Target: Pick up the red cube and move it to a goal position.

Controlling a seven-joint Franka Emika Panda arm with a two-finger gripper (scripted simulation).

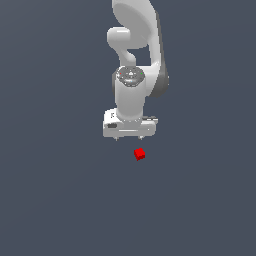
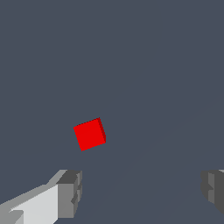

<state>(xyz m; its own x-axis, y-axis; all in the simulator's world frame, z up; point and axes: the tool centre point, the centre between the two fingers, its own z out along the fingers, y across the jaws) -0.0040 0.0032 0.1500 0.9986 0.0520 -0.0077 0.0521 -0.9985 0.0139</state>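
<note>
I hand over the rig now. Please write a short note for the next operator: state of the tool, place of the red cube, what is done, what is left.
Tool: open and holding nothing; in the wrist view its fingers stand wide apart.
Red cube: on the dark grey floor, apart from the tool, not between the fingers. In the wrist view it sits turned at an angle to the fingers.
Done: nothing gripped so far.
Left: align over the cube, descend, close on it, lift, carry it to the goal. No goal marker is visible in either view.
</note>
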